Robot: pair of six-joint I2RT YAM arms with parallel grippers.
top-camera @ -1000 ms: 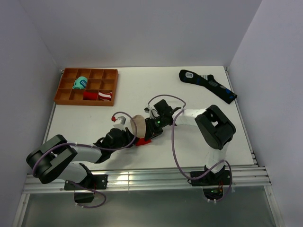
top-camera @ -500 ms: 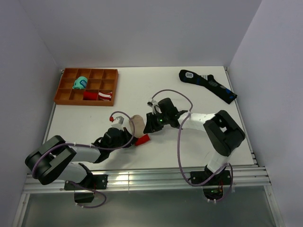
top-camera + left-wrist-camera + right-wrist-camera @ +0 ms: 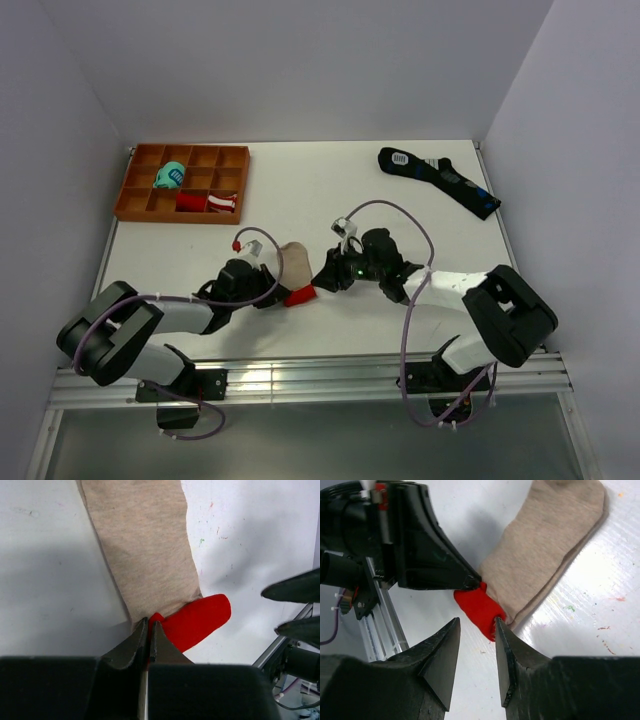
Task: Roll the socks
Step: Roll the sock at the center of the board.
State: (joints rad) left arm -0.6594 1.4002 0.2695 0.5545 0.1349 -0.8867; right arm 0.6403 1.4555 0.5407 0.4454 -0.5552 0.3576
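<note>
The socks [image 3: 293,256] lie flat on the table near the middle, beige with a red end [image 3: 299,295]. My left gripper [image 3: 277,293] is shut on the socks at the seam where the red end [image 3: 200,620] meets the beige fabric [image 3: 145,545]; its fingertips [image 3: 150,626] pinch the cloth. My right gripper [image 3: 325,275] stands just right of the socks, open, with the red end showing between its fingers. In the right wrist view that gripper [image 3: 476,624] sits close to the red end [image 3: 477,607], and its right fingertip [image 3: 499,625] hovers above the red edge. The beige part [image 3: 545,545] stretches away beyond it.
An orange divided tray [image 3: 180,217] stands at the back left, holding a teal bundle [image 3: 170,176] and a red-and-white bundle [image 3: 208,202]. A long black sock [image 3: 440,180] lies at the back right. Walls close in both sides; a metal rail [image 3: 300,380] runs along the near edge.
My right gripper opened, came off the beige socks and rose. The left gripper kept its hold on the red end and stayed in place.
</note>
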